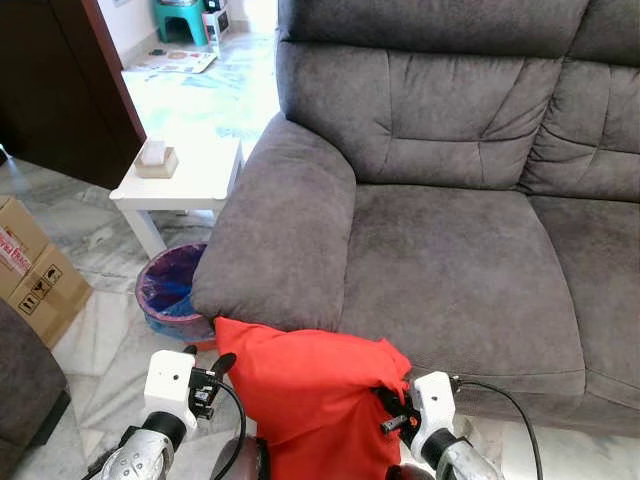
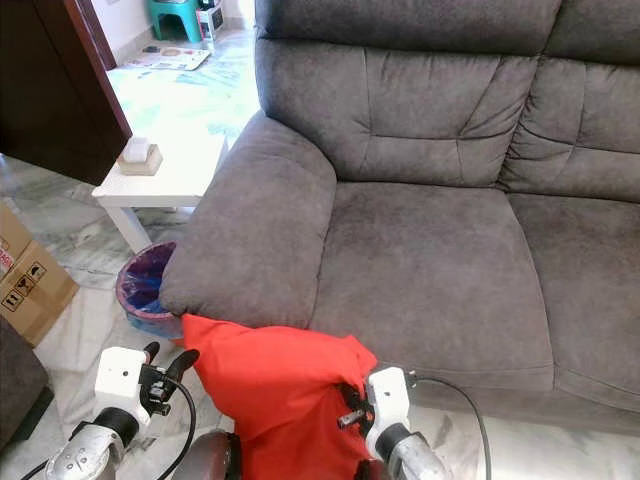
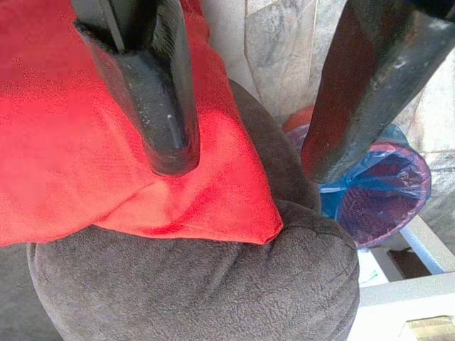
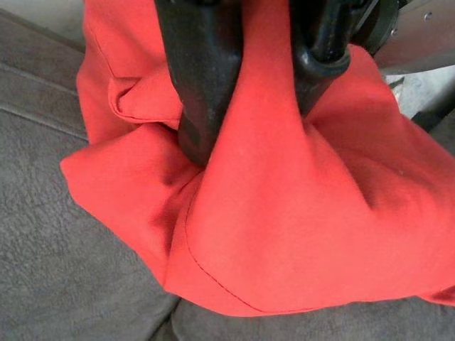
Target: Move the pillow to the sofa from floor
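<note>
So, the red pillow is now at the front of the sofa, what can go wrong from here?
1. Only the right gripper pinches a fold of the red pillow; the left gripper is open, so the pillow may slip or swing.
2. The pillow's corner rests against the armrest and could catch there instead of reaching the seat cushion.
3. If dropped to the left, it might fall into the waste bin beside the sofa.

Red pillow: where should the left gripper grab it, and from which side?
Take the pillow by its free left corner resting on the sofa armrest, coming from the outer left. The right gripper already pinches the right edge; the left gripper is open around that corner.
</note>
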Controlling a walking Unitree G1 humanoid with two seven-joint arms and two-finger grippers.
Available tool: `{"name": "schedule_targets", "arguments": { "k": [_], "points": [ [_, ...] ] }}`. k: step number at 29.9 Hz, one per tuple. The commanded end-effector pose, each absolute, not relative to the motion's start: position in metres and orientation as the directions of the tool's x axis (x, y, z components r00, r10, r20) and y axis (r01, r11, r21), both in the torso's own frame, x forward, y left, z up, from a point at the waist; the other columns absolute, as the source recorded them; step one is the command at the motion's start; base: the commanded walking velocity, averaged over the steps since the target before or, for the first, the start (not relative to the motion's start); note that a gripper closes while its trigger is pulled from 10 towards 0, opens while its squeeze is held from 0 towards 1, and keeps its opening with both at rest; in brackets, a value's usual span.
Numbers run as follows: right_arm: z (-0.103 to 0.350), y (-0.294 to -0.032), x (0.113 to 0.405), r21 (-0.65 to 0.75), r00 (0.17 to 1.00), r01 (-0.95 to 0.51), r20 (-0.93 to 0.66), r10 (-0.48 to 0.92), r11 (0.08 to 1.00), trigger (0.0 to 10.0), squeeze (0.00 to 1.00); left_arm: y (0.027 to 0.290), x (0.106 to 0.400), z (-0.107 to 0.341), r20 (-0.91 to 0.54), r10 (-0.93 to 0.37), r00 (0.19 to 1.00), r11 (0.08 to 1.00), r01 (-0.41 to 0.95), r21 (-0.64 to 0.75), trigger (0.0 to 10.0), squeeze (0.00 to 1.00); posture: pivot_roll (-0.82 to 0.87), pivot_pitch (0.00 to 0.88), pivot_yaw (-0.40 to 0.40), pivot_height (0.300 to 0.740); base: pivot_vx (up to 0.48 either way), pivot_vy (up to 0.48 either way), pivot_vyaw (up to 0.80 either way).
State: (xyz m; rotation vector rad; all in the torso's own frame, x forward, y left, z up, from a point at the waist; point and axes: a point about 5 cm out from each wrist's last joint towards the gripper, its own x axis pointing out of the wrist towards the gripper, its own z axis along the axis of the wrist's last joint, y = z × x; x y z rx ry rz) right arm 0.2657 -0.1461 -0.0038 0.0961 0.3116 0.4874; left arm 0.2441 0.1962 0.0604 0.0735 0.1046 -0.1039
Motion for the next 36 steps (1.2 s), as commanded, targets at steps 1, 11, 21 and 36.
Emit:
{"name": "schedule_targets", "arguments": {
  "k": [1, 11, 21, 36],
  "points": [
    [0.008, -0.145, 0.274, 0.152, 0.860, -0.444, -0.203, 0.467, 0.883, 10.0, 0.00, 0.201, 0.243, 0.060, -0.115, -0.094, 0.989, 0.992, 0.104, 0.078, 10.0, 0.00, 0.06, 0.139, 0.036, 0.648, 0.000, 0.000, 0.00],
    [0.012, -0.141, 0.276, 0.128, 0.847, -0.481, -0.187, 0.497, 0.868, 10.0, 0.00, 0.196, 0.250, 0.065, -0.115, -0.205, 0.972, 0.964, 0.221, 0.146, 10.0, 0.00, 0.06, 0.142, 0.041, 0.718, 0.000, 0.000, 0.00],
    [0.016, -0.153, 0.278, 0.088, 0.840, -0.497, -0.199, 0.504, 0.863, 10.0, 0.00, 0.197, 0.252, 0.064, -0.173, -0.295, 0.940, 0.933, 0.322, 0.163, 10.0, 0.00, 0.06, 0.138, 0.043, 0.740, 0.000, 0.000, 0.00],
    [0.030, -0.139, 0.277, 0.006, 0.433, -0.886, -0.342, 0.834, 0.463, 10.0, 0.00, 0.196, 0.240, 0.057, -0.454, -0.574, 0.682, 0.621, 0.723, 0.303, 10.0, 0.00, 0.07, 0.117, 0.040, 0.740, 0.000, 0.000, 0.00]
  ]
}}
